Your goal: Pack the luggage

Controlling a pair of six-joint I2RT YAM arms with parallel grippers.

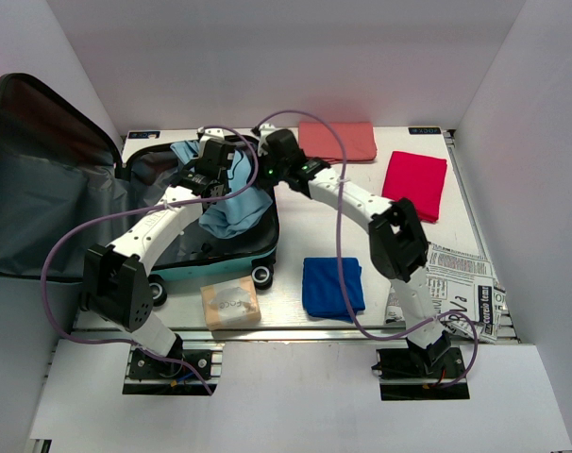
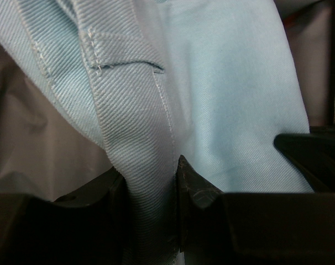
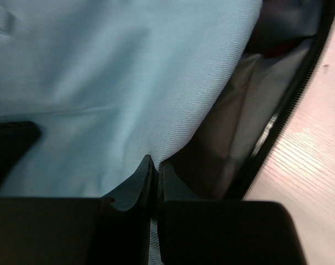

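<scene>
- The luggage (image 1: 41, 179), a small hard-shell suitcase with teal shell and dark grey lining, lies open at 9 to 10 o'clock on the table (image 1: 305, 226). Its lid leans on the left wall.
- A light-blue twill garment (image 1: 231, 209) hangs bunched over the base tray, sagging toward the tray's 3 o'clock zip rim.
- The left gripper (image 2: 151, 179) has its jaws part-closed, pinching a stitched band of the garment.
- The right gripper (image 3: 155, 165) is clenched tight on a thin fold of the same cloth.
- Waiting items are a salmon folded cloth (image 1: 338, 141) at 12, a red folded cloth (image 1: 415, 183) at 2, and a blue folded cloth (image 1: 332, 287) at 6.
- Hazards (judged):
  - If released here, the cloth may drape over the zip rim and block closing.
  - The narrow band may slip from the left fingers.
  - The closely set wrists may collide.
</scene>
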